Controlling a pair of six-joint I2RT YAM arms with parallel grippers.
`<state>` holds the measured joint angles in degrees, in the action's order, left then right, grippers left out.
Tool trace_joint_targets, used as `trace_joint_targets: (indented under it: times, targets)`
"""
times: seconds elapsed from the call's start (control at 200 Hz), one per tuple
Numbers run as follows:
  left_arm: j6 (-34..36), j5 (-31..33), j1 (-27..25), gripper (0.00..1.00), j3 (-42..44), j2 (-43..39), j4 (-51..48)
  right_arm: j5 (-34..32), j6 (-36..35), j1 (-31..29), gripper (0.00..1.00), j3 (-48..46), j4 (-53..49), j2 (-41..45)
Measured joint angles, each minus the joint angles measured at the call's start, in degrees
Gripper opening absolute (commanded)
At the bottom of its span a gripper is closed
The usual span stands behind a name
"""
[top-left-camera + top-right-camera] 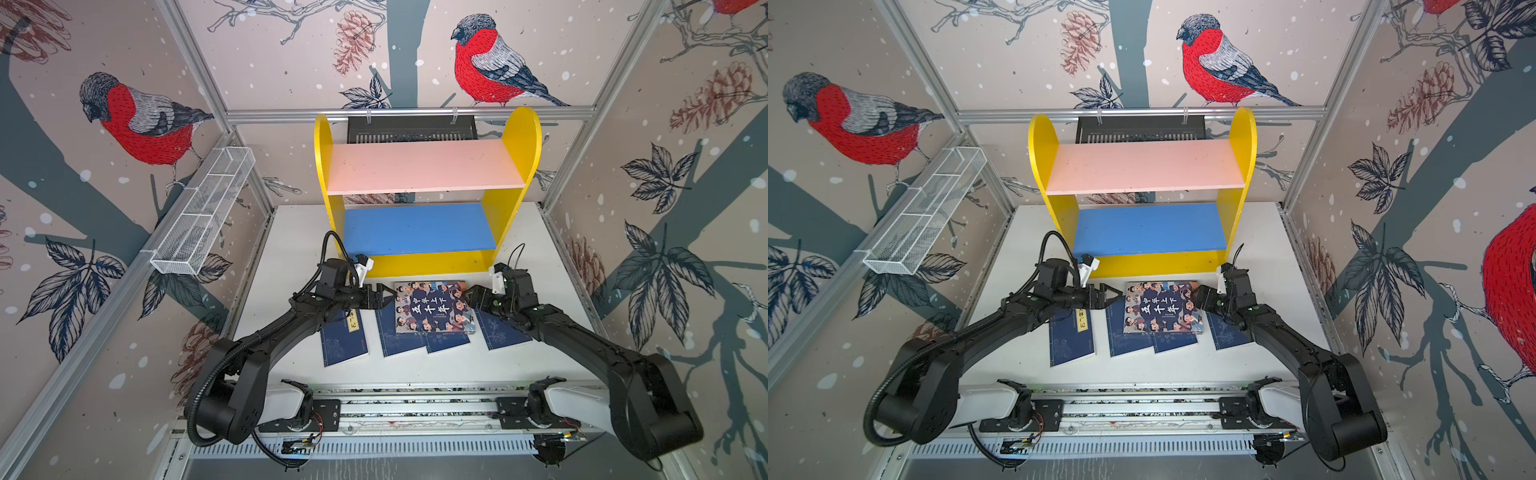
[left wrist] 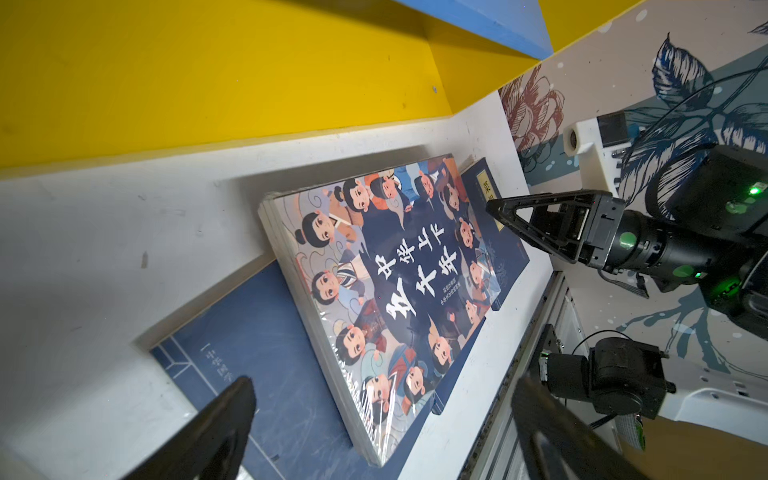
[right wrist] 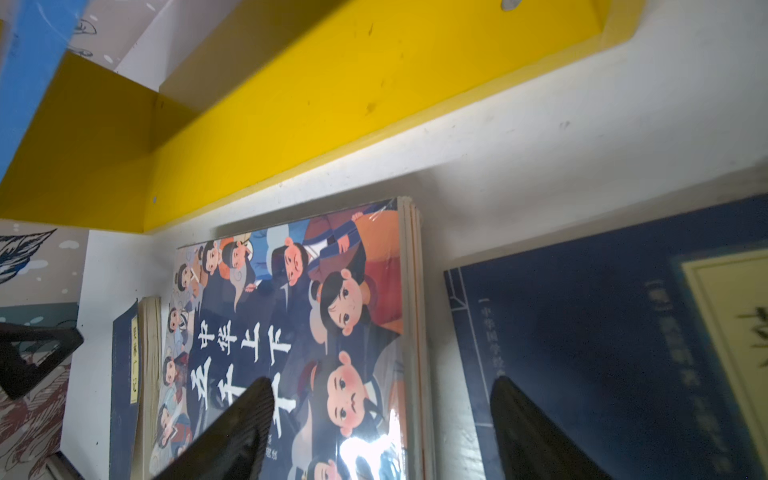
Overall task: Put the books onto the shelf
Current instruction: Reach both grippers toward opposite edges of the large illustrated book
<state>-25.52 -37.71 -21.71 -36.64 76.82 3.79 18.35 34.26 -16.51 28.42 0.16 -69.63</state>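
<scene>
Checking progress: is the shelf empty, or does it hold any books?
The shelf is empty: pink board and blue board bare in both top views; the books lie flat on the table.

We saw the shelf [image 1: 519, 166] with bright yellow sides, a pale pink upper board [image 1: 424, 166] and a blue lower board [image 1: 419, 228]. The thick book [image 1: 434, 307] bore cartoon faces in orange, blue and peach around a navy centre with white characters. The thin books [image 1: 345, 345] were navy with faint line drawings; one showed a yellow label [image 1: 354, 320]. The table [image 1: 291, 257] was white, the wire basket [image 1: 208, 208] white mesh, the vented tray [image 1: 411, 129] black. The walls [image 1: 270, 62] were beige, printed with red-breasted grey birds [image 1: 486, 62], brown pine cones [image 1: 353, 41] and dark blue leaves [image 1: 665, 266].
</scene>
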Motion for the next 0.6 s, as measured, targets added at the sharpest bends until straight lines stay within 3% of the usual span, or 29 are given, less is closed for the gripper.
trace_joint_targets:
  times: [0.595]
  targets:
    - [-1.27, -2.84, -2.75, 0.82, 1.01, 12.33, 8.13, 5.64, 0.13, -0.55, 0.66, -3.52, 4.72, -6.43]
